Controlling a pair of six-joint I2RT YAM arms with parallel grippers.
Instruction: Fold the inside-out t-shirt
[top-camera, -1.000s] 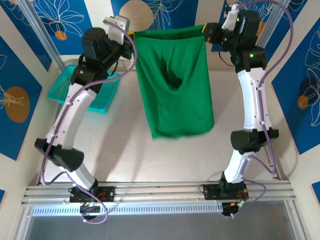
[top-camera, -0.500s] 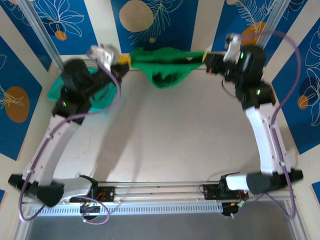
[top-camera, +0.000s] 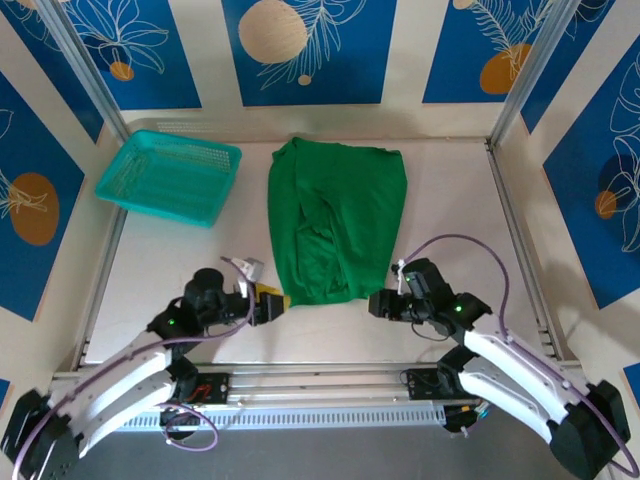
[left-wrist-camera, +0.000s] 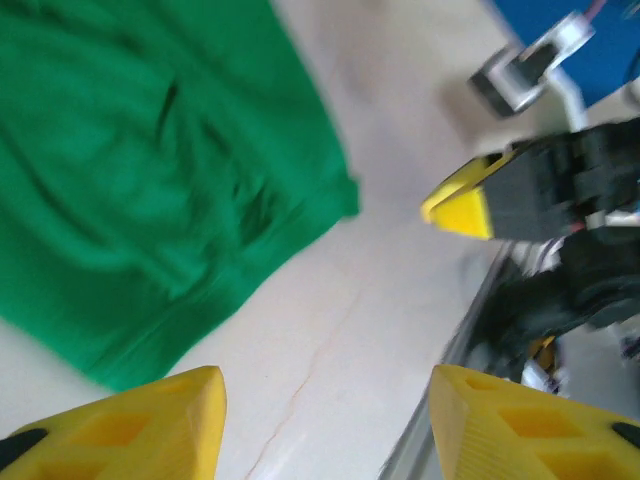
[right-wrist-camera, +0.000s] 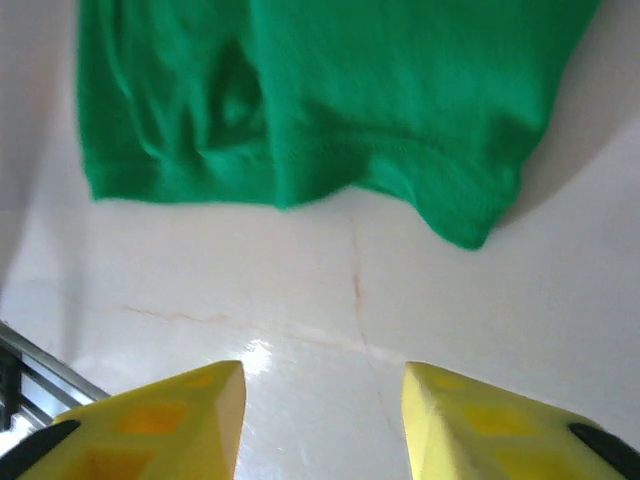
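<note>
Soft, wrinkled green t-shirt (top-camera: 338, 220) flat on smooth table (top-camera: 455, 195); left end effector (top-camera: 272, 302) and right end effector (top-camera: 378, 304) both spread, empty

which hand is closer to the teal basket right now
Left. The left hand is on the near side of the basket, by the t-shirt's near left corner; the right hand is past the t-shirt, at its near right corner.

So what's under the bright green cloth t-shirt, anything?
The bright green cloth t-shirt lies spread on the pale tabletop, which shows all round it. The surface directly beneath is covered; only folds and wrinkles show on top.
</note>
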